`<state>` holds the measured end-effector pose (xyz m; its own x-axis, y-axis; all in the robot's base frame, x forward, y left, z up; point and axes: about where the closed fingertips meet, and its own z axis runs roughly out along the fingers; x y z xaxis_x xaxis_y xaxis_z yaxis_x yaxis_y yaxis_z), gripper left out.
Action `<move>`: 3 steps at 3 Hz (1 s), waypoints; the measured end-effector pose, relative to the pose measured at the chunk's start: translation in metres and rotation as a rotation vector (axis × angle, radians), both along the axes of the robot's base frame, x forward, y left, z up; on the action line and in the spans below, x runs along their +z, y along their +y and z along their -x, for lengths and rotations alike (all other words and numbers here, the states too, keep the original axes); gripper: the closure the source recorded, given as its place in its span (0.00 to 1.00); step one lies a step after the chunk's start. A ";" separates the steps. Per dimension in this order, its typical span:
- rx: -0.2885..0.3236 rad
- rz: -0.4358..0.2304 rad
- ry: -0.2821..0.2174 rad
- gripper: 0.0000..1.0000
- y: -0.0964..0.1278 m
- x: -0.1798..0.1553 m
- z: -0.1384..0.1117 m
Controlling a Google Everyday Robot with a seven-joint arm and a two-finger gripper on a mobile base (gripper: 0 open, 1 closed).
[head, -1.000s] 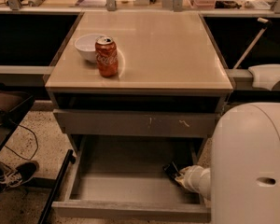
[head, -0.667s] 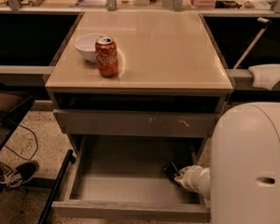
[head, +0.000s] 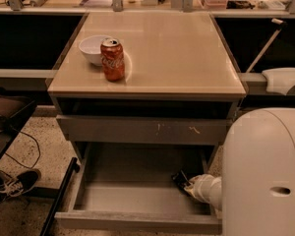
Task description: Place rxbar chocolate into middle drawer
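Note:
The middle drawer (head: 128, 195) is pulled out low in the cabinet, with a smooth grey floor and a plain front panel. My gripper (head: 183, 181) reaches into it from the right, low over the floor near the drawer's right wall, on a white wrist (head: 202, 188). A small dark shape sits at the gripper's tip. I cannot tell whether it is the rxbar chocolate or part of the gripper. No other black bar shows on the drawer floor or on the cabinet top.
A red soda can (head: 112, 59) and a white bowl (head: 92, 48) stand on the beige cabinet top (head: 177, 58). A shut drawer front with pale scratch marks (head: 147, 130) sits above the open drawer. My white body (head: 265, 176) fills the lower right. A shoe (head: 12, 183) lies on the floor at left.

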<state>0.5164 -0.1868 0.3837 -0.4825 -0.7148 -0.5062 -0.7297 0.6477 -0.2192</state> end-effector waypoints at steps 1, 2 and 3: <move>0.000 0.000 0.000 0.35 0.000 0.000 0.000; 0.000 0.000 0.000 0.11 0.000 0.000 0.000; 0.000 0.000 0.000 0.00 0.000 0.000 0.000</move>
